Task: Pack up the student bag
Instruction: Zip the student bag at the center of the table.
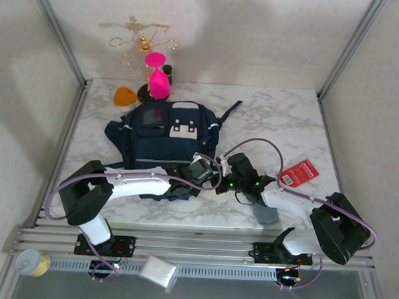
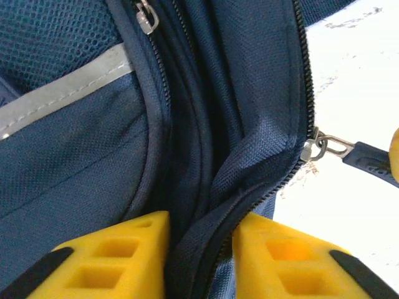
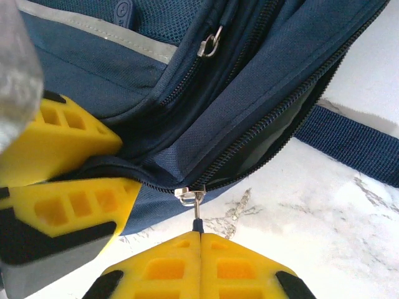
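Two grippers work at the near right corner of the one bag [image 1: 161, 144], which lies about mid-table [image 1: 274, 120].

You have the left gripper [image 2: 202, 221] nearly closed. Its two yellow fingers [image 2: 124, 249] stand a narrow gap apart, with a fold of the bag's zipped edge pinched between them.

You have the right gripper [image 3: 201, 240] fully closed, finger against finger. It is clamped on the dark tab of one zip pull [image 3: 190, 196] at the bag's outer zip, just beside the left gripper.

Zip pulls counted: three. The second pull [image 3: 211, 43] hangs free on an inner zip, further up the bag and touched by neither gripper.

One pale stripe [image 2: 62, 87] crosses the bag's front panel. One strap [image 3: 355, 143] lies flat on the marble, right of the bag.

Other items, each counted once, placed from the bag:
- Red packet [image 1: 298, 173]: well to the right.
- Orange disc [image 1: 124, 96]: just behind the left back corner.
- Pink piece [image 1: 156, 77]: at the back edge. Whether it touches the bag I cannot tell.
- Gold wire stand [image 1: 139, 40]: behind the pink piece.
- Tin [image 1: 33, 263]: far nearer than the bag and to its left, off the marble.
- White packet [image 1: 158, 271]: nearer than the bag, at the rail.
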